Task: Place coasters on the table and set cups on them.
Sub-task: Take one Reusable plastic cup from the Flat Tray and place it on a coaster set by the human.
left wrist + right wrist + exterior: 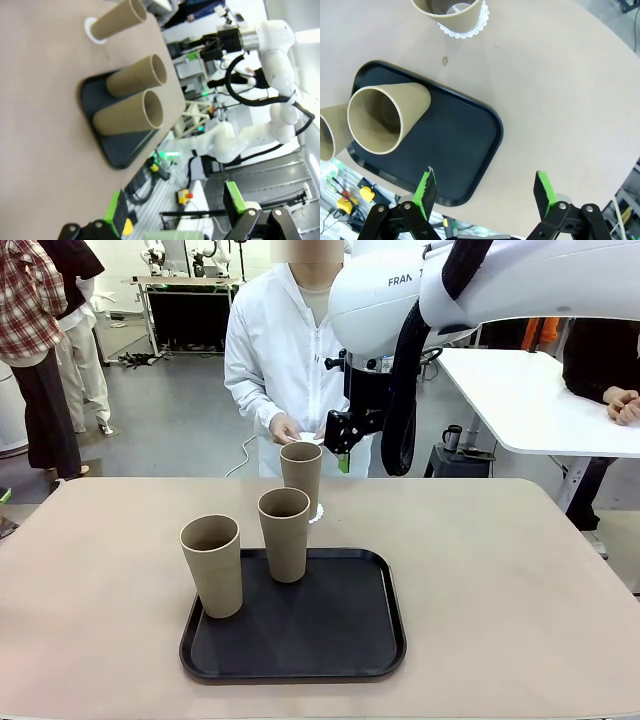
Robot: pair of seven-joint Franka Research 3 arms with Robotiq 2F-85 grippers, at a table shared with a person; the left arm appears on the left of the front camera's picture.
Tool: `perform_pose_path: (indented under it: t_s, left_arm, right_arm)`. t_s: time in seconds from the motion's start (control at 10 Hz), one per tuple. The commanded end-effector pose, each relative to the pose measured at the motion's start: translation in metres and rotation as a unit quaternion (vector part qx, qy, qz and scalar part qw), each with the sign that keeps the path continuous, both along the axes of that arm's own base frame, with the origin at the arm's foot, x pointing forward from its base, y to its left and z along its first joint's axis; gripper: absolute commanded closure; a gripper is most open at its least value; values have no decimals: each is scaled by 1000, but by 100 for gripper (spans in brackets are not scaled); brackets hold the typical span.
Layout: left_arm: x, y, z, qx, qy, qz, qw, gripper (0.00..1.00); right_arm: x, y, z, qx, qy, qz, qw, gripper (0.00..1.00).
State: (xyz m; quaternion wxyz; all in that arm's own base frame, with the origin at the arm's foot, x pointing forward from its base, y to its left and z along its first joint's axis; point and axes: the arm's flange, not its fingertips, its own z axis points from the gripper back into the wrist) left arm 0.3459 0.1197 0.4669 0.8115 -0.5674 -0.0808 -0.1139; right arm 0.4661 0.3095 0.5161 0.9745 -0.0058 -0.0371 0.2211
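Table [520, 580]: beige, rounded corners. The right half is bare out to the edge, and there is a bare strip left of the tray.

Right arm [400, 290]: white, enters from the upper right and reaches over the far edge in front of the person. Print on the shell reads "FRAN"; the rest is cut off by the next link.

Tray [340, 620]: count 1, black with rounded corners. It lies left of centre, near the robot-side edge. Its right half is bare.

Cups, count 3, all upright:
- near cup [212, 565] stands on the tray's left side, close to the rim.
- middle cup [284, 533] stands at the tray's back edge.
- far cup [301, 475] is off the tray, just behind it, and stands on a coaster.

Coaster [318, 512]: count 1 on the table. The lacy white rim shows around part of the far cup's base in the right wrist view.

Person's hand [285, 428]: holds something thin and white at the far edge; it is too small to tell what.

Right gripper [340, 455]: in the air beside that hand, to the right of the far cup. Its fingers are spread wide with nothing between them.

Left gripper [175, 210]: well off from the tray. Its fingers are spread wide and hold nothing.
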Motion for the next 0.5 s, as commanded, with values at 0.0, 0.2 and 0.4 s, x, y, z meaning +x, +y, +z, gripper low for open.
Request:
perform_pose_path:
  t_s: [0.0,0.2,0.4]
  left_arm:
    - [-1,1,2,-4,-3,1,1000,0]
    - [-1,1,2,-4,-3,1,1000,0]
    - [-1,1,2,-4,-3,1,1000,0]
  right_arm:
    - [-2,-2,1,-1,2,-3,1000,0]
    - [-35,-32,3,34,-11,-45,998,0]
    - [-47,-119,23,143,-6,-134,981,0]
